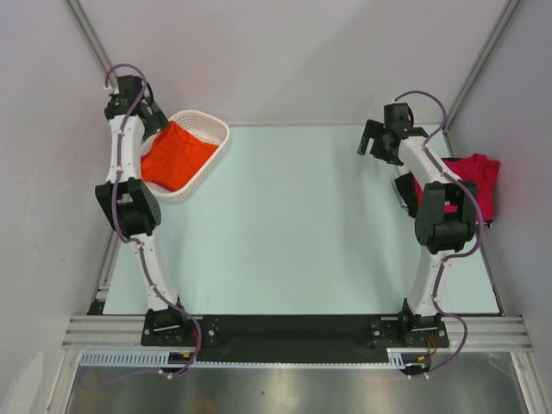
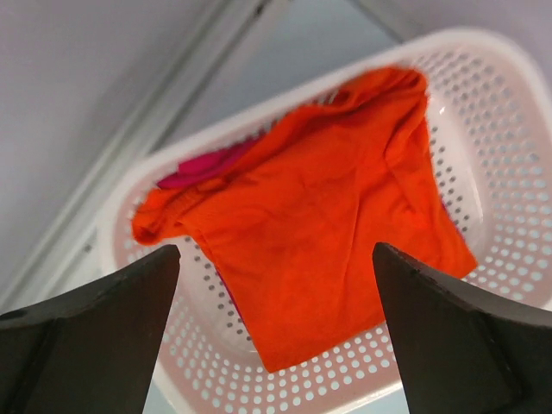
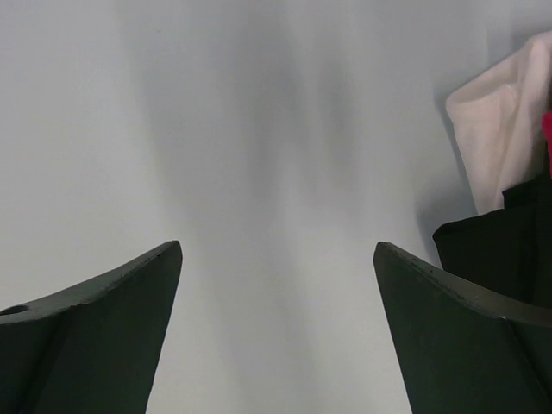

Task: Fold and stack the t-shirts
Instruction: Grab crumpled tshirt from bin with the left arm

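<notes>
- The step in hand looks like fetching. The left gripper (image 2: 276,248) hangs over the basket (image 2: 509,69) at the far left corner of the table (image 1: 302,224), its jaws spread wide with nothing between them.
- The orange t-shirt (image 2: 328,216) lies on top inside the basket. It is bright, soft and rumpled, creased across the middle, with one sleeve bunched toward the left rim.
- A crimson t-shirt (image 2: 203,166) peeks out from under it on the far left side (only a sliver, so I can't say how much cloth is down there).
- The next move, I'd say, calls for coming straight down and pinching the orange cloth alone near an edge or the collar. Then it has to be lifted clear of the basket wall without dragging the crimson one along, and laid out on the middle of the table.
- The right gripper (image 1: 373,138) is raised at the far right, jaws apart and empty. Its own camera shows only pale bare surface between the fingers.
- Just beside that arm, at the right edge of the table, a red t-shirt (image 1: 477,177) sits in a heap. It is partly hidden by the arm, so I can't tell whether it is folded.
- Nothing lies spread out for folding, so plenty of the job seems left.
</notes>
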